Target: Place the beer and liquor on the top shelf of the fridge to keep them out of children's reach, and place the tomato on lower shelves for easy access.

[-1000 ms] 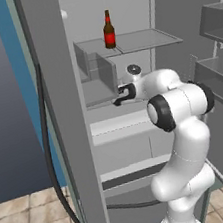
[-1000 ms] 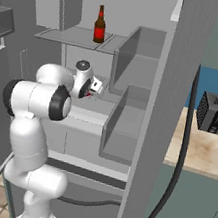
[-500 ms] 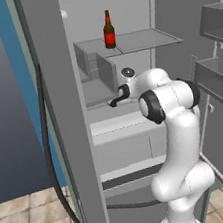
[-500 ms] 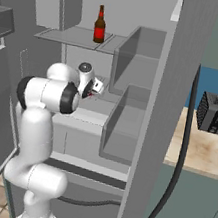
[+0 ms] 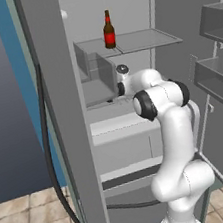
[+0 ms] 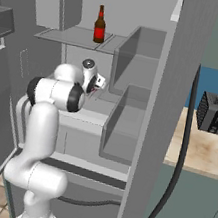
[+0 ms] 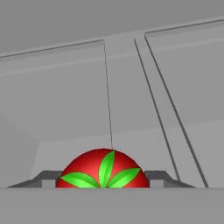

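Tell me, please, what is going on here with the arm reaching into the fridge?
The white arm is reaching into the open fridge, below the top shelf. Its end effector holds the tomato between its fingertips, inside the pale grey interior above the lower shelves. The beer already stands upright on the top shelf.
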### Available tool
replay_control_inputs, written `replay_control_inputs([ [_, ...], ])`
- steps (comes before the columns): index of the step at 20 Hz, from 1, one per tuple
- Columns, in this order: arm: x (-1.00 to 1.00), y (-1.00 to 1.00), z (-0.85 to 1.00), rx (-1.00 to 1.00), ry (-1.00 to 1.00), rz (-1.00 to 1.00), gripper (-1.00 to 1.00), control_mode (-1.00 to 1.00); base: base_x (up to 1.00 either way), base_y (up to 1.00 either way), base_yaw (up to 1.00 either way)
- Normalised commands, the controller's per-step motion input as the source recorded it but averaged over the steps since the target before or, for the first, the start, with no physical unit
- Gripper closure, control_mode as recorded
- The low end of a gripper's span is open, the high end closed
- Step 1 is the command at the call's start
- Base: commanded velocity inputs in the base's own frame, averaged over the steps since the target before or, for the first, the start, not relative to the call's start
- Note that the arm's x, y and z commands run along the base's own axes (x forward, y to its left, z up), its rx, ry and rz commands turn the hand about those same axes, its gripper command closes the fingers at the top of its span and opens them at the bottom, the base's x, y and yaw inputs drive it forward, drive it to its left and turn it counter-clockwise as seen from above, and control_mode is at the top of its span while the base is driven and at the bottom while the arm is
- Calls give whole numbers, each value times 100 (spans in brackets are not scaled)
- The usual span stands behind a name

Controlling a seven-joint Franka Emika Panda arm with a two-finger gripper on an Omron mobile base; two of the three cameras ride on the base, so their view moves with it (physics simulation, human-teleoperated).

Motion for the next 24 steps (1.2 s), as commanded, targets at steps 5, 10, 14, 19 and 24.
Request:
replay_control_inputs([
  [5, 45, 3, -25, 0, 1, 0, -100, -100, 0, 0, 0],
  [10, 7, 0, -26, 0, 0, 0, -100, -100, 0, 0, 0],
  [14, -15, 0, -24, 0, 0, 0, -100, -100, 0, 0, 0],
  [19, -42, 0, -22, 0, 0, 0, -100, -100, 0, 0, 0],
  [24, -48, -1, -1, 0, -1, -2, -100, -100, 0, 0, 0],
])
